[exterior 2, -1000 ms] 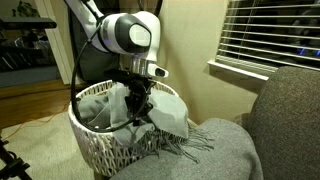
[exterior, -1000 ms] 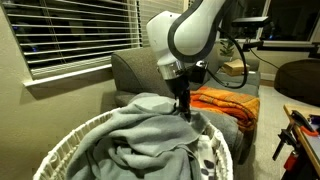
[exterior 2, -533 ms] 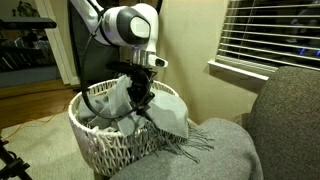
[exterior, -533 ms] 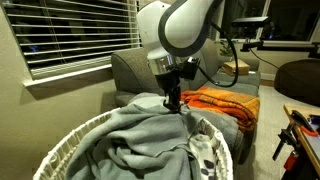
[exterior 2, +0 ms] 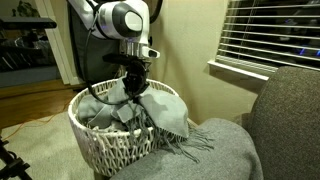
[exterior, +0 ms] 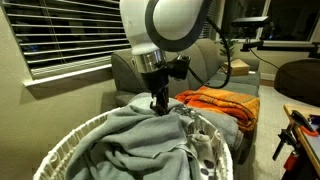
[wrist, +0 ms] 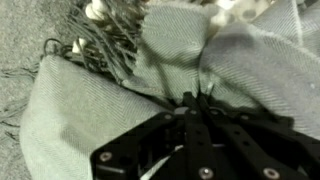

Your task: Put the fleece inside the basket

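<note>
Pinching the fleece (exterior: pixel 120 138) tightly, the end effector (exterior: pixel 158 104) hangs above the basket (exterior 2: pixel 110 152).

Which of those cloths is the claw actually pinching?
The light grey fleece, bunched in the shut gripper over the basket. The orange blanket lies apart on the sofa, untouched.

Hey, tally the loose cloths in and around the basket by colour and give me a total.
grey fleece: 1
orange blanket: 1
white black-spotted cloth: 1
Total: 3
</note>
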